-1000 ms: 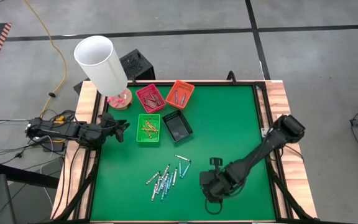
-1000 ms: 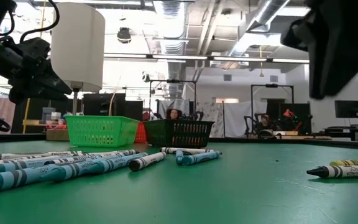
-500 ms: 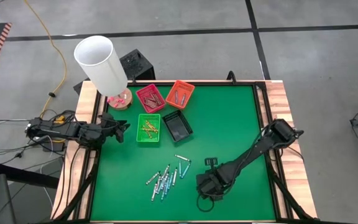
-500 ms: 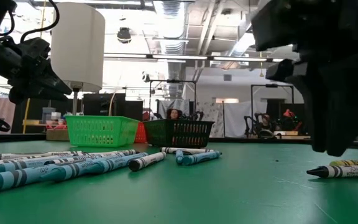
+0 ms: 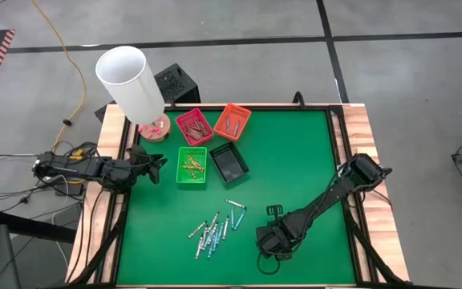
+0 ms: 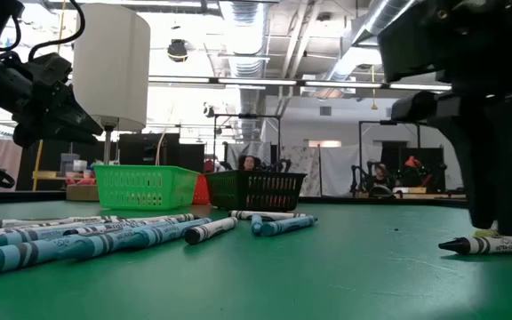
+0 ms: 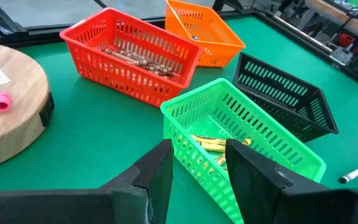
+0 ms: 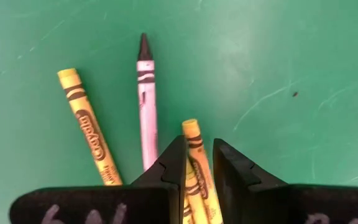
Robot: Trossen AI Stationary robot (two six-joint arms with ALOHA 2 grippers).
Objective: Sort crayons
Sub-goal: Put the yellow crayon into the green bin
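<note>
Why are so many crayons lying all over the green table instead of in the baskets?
They are not sorted yet. A messy bunch of blue and white crayons lies loose on the mat, below the green basket. The right gripper straddles a yellow crayon.

Overhead, table-level, two close wrist views

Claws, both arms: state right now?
Left claw: open, empty, near the green tray.
Right claw: closing around a yellow crayon on the mat; grip unconfirmed.
</note>
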